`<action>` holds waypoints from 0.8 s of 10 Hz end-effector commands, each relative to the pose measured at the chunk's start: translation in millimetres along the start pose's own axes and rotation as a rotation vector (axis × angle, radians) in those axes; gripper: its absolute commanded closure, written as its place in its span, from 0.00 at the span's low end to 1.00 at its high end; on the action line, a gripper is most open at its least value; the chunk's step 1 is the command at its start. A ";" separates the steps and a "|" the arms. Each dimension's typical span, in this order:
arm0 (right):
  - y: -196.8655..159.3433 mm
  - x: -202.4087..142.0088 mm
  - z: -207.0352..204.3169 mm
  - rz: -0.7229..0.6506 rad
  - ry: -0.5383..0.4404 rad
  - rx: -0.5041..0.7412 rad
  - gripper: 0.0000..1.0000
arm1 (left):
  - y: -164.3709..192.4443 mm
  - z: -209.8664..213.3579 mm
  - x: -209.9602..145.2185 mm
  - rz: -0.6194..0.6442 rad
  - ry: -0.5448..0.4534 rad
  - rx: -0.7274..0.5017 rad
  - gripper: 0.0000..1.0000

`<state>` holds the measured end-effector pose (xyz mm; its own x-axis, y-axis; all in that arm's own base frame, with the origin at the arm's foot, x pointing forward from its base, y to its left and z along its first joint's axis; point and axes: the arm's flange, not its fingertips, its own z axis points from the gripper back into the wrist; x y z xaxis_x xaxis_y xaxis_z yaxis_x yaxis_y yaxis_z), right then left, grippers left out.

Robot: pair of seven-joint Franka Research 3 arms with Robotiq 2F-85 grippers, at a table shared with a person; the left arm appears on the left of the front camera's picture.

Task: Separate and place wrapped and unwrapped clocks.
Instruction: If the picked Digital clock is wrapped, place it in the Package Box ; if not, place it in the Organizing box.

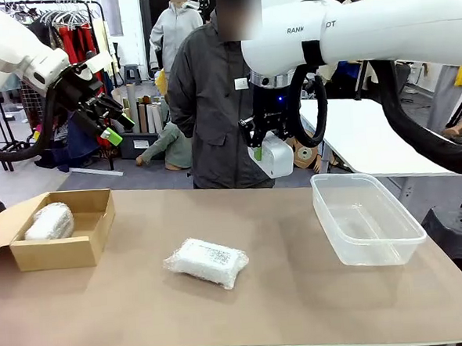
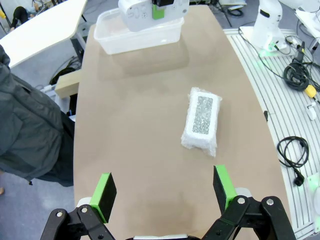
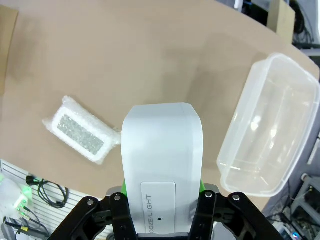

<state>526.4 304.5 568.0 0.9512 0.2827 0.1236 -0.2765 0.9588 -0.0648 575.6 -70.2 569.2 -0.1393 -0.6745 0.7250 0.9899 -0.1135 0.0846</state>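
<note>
While the right gripper is clamped on the bare white clock and holds it in the air over the far half of the table, the relation that matters is that the clear plastic tub lies off to the robot's right of the jaws and lower, not under them. By my judgement the carry has to travel sideways before any release. The clock's long axis lies across the fingers, so it hangs roughly level. The tub's long side runs from the far edge toward the near edge. The flat wrapped clock lies at the table's middle, and the left wrist view has its long axis pointing roughly away from the camera. The left gripper, jaws spread wide and holding nothing, hangs high near the cardboard box, where the rounder wrapped clock lies. That free arm looks better placed for the flat one. Readable print: "OOZE/LIGHT" on the clock's panel, cut off at the start, and "RANK" and "OT" on the right arm's casing.
</note>
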 end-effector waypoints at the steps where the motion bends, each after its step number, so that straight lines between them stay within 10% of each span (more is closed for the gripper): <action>1: -1.0 1.2 4.8 0.001 -0.004 -0.009 1.00 | -1.1 1.5 0.8 -0.002 -0.007 -0.003 0.00; 8: -2.5 -19.0 6.0 0.135 0.054 -0.001 1.00 | -1.1 1.5 0.8 -0.002 -0.007 -0.003 0.00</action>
<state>519.8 305.5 566.9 0.9377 0.3361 0.0877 -0.3299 0.9408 -0.0779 575.6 -70.2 569.2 -0.1392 -0.6745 0.7250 0.9899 -0.1135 0.0845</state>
